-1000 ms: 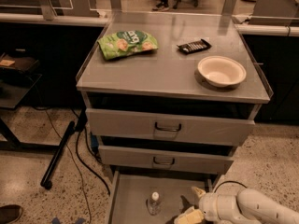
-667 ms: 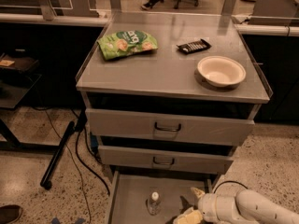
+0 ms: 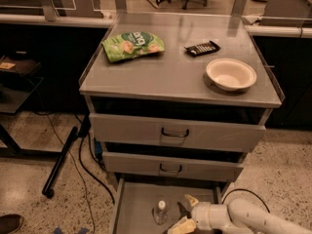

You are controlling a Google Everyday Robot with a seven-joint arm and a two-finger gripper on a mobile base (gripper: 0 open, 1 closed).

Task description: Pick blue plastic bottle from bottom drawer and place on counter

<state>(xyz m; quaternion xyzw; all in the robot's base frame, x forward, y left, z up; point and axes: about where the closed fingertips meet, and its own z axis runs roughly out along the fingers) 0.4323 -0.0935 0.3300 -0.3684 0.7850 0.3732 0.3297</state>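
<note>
The blue plastic bottle, small and clear with a white cap, stands upright on the floor of the open bottom drawer. My gripper is low in the drawer, just right of the bottle. Its two tan fingers are spread apart and hold nothing. The white arm runs off to the lower right. The counter is the grey metal cabinet top above the two shut handled drawers.
On the counter lie a green chip bag at the back left, a dark snack bar at the back right and a white bowl at the right. A black pole and cables lie on the floor to the left.
</note>
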